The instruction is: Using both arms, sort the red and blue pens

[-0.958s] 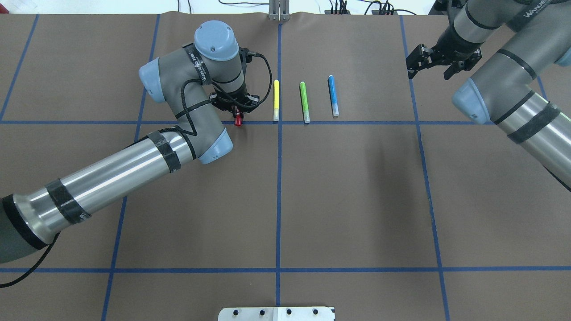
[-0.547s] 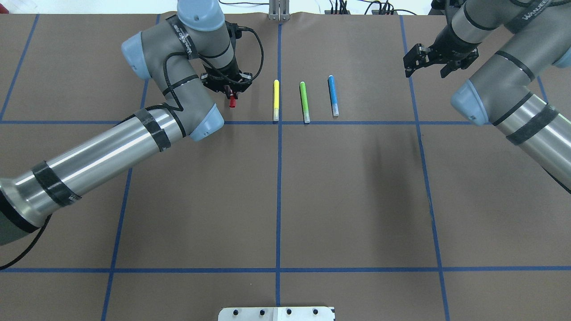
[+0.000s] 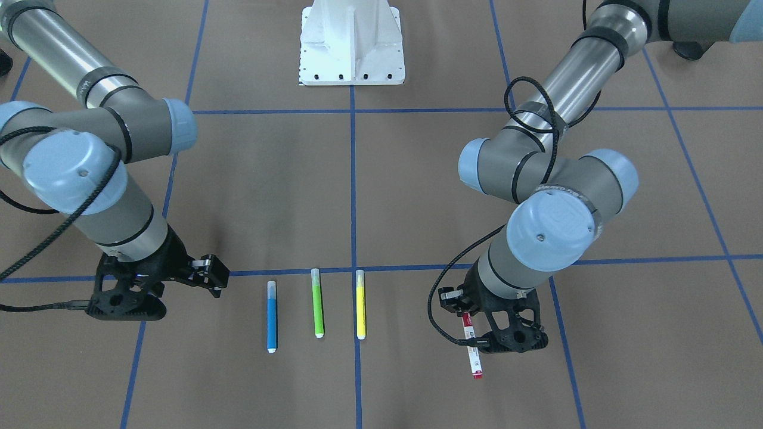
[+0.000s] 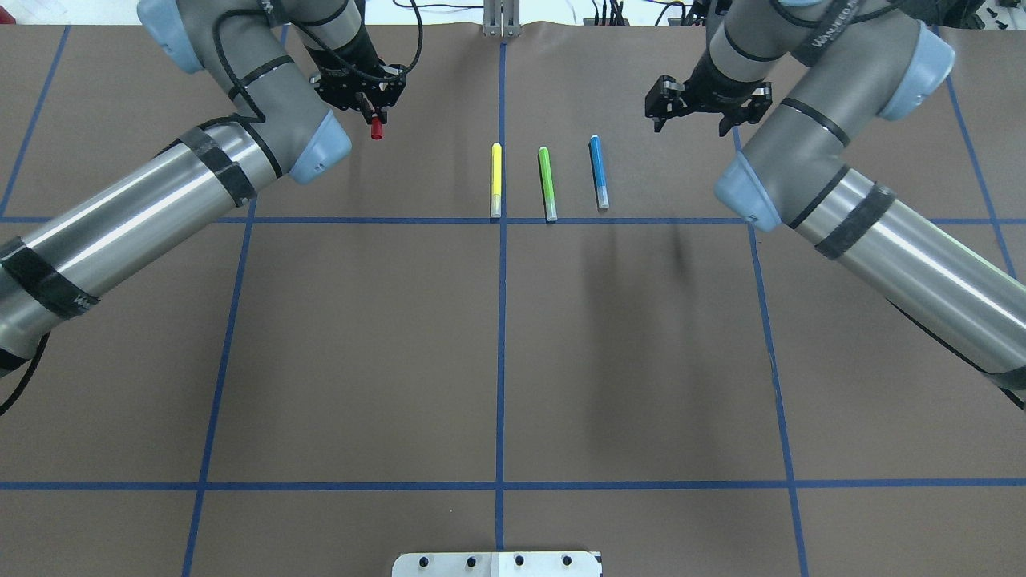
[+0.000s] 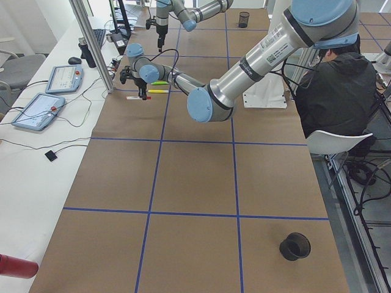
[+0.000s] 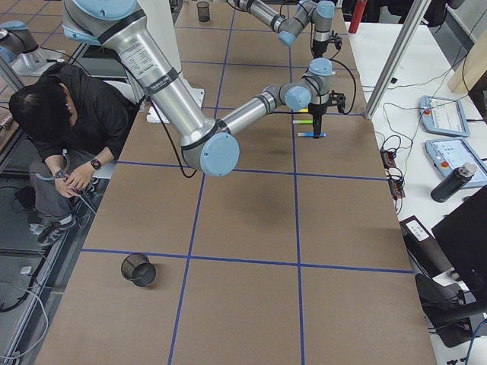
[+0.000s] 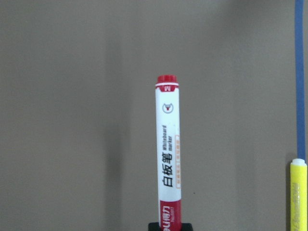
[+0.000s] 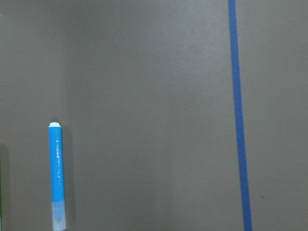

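The red pen (image 7: 168, 154), white-barrelled with a red cap and a printed label, is lifted off the table with my left gripper (image 4: 370, 102) shut on its capped end. In the front-facing view it slants down from that gripper (image 3: 469, 326), red pen (image 3: 475, 360). The blue pen (image 4: 598, 171) lies flat on the brown paper, also blue pen (image 3: 271, 316) and blue pen (image 8: 56, 175). My right gripper (image 4: 696, 108) hovers open and empty, a little beyond and to the right of the blue pen, right gripper (image 3: 211, 277).
A yellow marker (image 4: 496, 179) and a green marker (image 4: 547, 183) lie parallel to the left of the blue pen. A black mesh cup (image 5: 295, 246) stands at the table's left end. A person (image 5: 339, 85) sits behind the robot base (image 3: 351, 47).
My left arm has carried the red pen up and forward, a little to the left. My right arm has swung left, closer to the blue pen.
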Robot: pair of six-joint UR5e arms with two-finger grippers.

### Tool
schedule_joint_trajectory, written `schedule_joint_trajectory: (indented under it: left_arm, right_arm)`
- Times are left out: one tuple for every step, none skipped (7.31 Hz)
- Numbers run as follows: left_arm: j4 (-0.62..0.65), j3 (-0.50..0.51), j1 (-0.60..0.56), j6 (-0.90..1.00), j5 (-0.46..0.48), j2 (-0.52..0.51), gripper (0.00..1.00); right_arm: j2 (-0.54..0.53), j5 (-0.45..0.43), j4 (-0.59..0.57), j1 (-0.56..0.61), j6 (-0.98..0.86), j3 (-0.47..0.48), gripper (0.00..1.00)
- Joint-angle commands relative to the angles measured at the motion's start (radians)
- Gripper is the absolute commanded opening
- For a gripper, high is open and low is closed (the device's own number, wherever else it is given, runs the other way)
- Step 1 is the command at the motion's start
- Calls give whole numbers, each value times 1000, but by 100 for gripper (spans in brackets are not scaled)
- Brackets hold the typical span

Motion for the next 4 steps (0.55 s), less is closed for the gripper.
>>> schedule_joint_trajectory:
  left_arm:
    - [46, -1, -57, 81, -18, 5, 0]
    - [45, 1, -64, 83, -18, 23, 0]
    - [45, -1, -65, 83, -18, 25, 0]
    - [43, -1, -65, 83, -20, 26, 0]
  right_arm:
    - [62, 8, 2, -42, -20, -64, 99]
    - [58, -1, 15, -58, -61, -80, 99]
    - [56, -4, 62, -69, -75, -130, 99]
    - [59, -3, 64, -71, -75, -161, 99]
